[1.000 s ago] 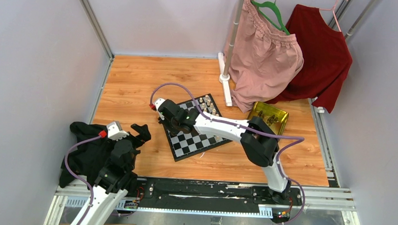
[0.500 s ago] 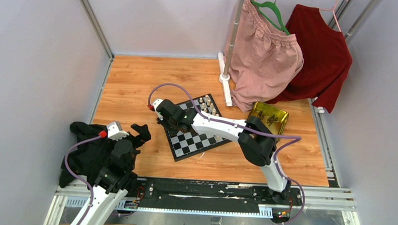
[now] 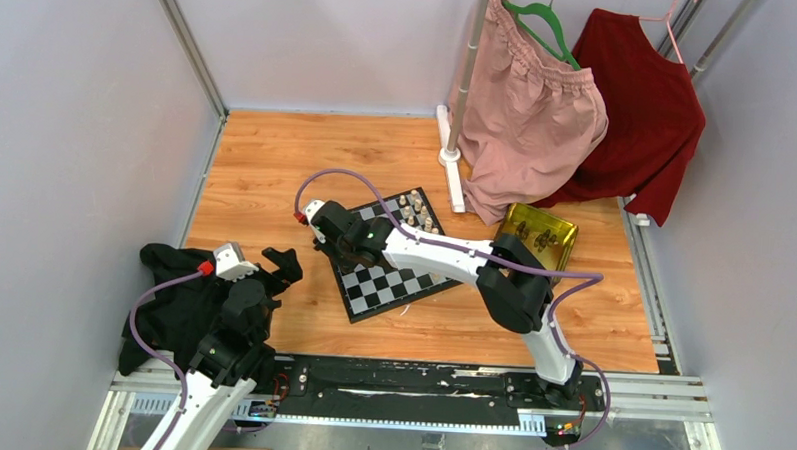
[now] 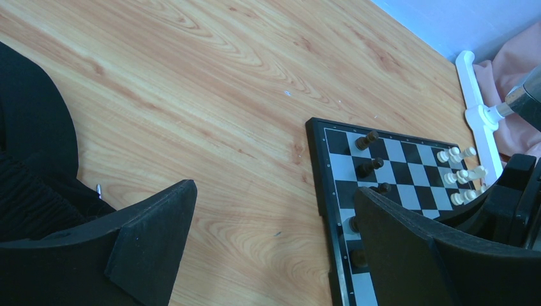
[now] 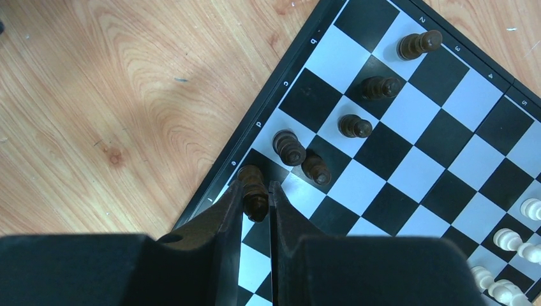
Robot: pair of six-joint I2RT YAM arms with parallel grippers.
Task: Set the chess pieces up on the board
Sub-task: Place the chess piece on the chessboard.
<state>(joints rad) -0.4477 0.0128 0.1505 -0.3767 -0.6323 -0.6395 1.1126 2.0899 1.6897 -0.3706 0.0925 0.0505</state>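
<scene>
The overhead camera sits high at six o'clock, looking down over the whole light wooden surface point(image 3: 267, 160). The left wrist camera, at seven o'clock, looks low across it; the right stares straight down, close. All share the small black-and-white checked board point(image 3: 377, 284); both wrists catch dark brown chess pieces point(image 4: 369, 167) on its nine-o'clock edge.

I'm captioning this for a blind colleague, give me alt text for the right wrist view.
The right claw grips a dark chess piece at the chessboard edge. Five other dark pieces stand nearby; cream pieces show at lower right.
</scene>
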